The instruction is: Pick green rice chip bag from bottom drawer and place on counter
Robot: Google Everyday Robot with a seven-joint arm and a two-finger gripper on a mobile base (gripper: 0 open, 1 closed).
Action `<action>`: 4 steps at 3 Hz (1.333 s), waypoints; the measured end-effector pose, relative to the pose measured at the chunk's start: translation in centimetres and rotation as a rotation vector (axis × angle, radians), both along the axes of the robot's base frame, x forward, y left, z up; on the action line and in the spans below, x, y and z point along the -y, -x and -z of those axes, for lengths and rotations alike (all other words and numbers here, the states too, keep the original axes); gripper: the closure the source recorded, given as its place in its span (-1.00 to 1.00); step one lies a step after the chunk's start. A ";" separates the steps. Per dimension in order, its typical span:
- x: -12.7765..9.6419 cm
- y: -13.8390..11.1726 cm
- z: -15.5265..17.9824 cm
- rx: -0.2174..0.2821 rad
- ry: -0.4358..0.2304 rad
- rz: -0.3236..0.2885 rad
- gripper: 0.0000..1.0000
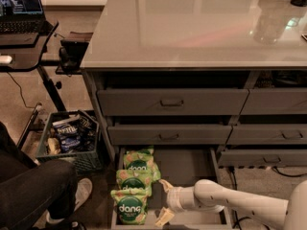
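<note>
The bottom drawer [189,166] is pulled out at the base of the cabinet. Four green rice chip bags [133,183] lie in a row along its left side, the nearest one [129,206] at the front rim. My gripper [164,201] reaches in from the right on a white arm, its two pale fingers spread apart and empty, just right of the front bags. The glossy grey-beige counter [192,23] is the cabinet's top.
Two shut handled drawer fronts [170,102] sit above the open drawer. A crate of snacks [67,138] stands on the floor at left, by a seated person's leg and shoe [43,186]. A black desk with laptop [21,18] is far left.
</note>
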State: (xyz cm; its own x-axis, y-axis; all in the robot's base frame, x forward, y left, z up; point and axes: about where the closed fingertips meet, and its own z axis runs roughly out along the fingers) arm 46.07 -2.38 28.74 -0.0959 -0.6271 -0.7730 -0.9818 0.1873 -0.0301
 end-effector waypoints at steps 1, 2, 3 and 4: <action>0.0 0.0 0.0 0.000 0.000 0.000 -1.00; -0.9 -0.3 1.4 -0.009 -0.006 0.002 -1.00; -2.5 -0.9 2.8 -0.020 -0.031 -0.020 -1.00; -4.0 -1.7 3.8 -0.027 -0.051 -0.047 -1.00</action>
